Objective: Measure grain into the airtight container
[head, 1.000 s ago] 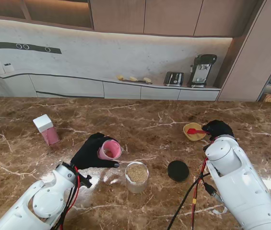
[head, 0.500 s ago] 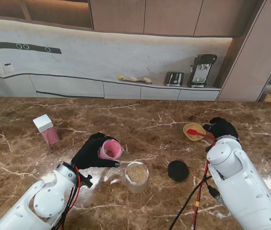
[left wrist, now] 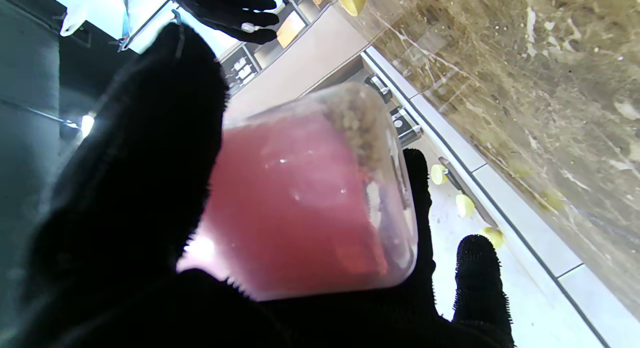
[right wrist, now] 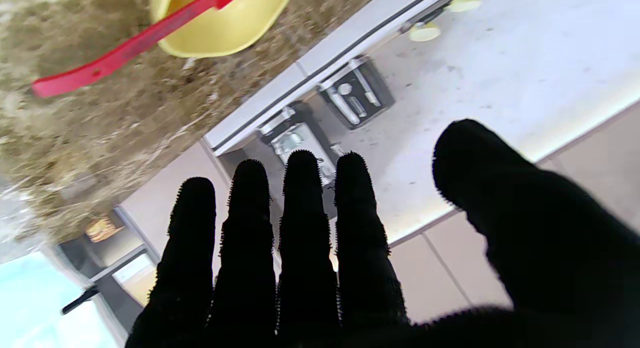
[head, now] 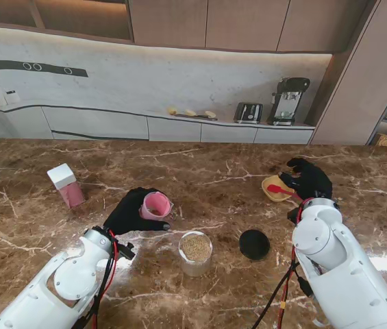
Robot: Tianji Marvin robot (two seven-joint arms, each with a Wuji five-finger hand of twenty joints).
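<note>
Take the clear jar (head: 196, 252) of grain as the landmark; it stands near the middle of the marble table (head: 200, 171), nearer to me.

Far to its left and farther from me stands a small pink box (head: 66, 186) with a white top, untouched. Just left of the jar and a little farther from me, the left hand (head: 130, 213) is wrapped around a pink cup (head: 157, 205), held above the table and not over the jar. In the left wrist view the cup (left wrist: 310, 198) lies tilted in the palm with only a small clump of grain at one end, so it looks nearly emptied.

The jar itself is open and holds grain to a fair depth. Just right of it lies its black lid (head: 254, 244), flat on the table, apart from the jar.

Farther right and away from me sits a yellow bowl (head: 276, 188) with a red spoon (head: 276, 188) resting in it. The right hand (head: 308, 179) hovers beside the bowl, fingers spread and straight, holding nothing; the wrist view shows the spoon handle (right wrist: 125, 48) clear of the fingers (right wrist: 302, 228).

My reading: the measuring looks all but done. Next, the cup wants setting down and the lid wants fetching onto the jar.
</note>
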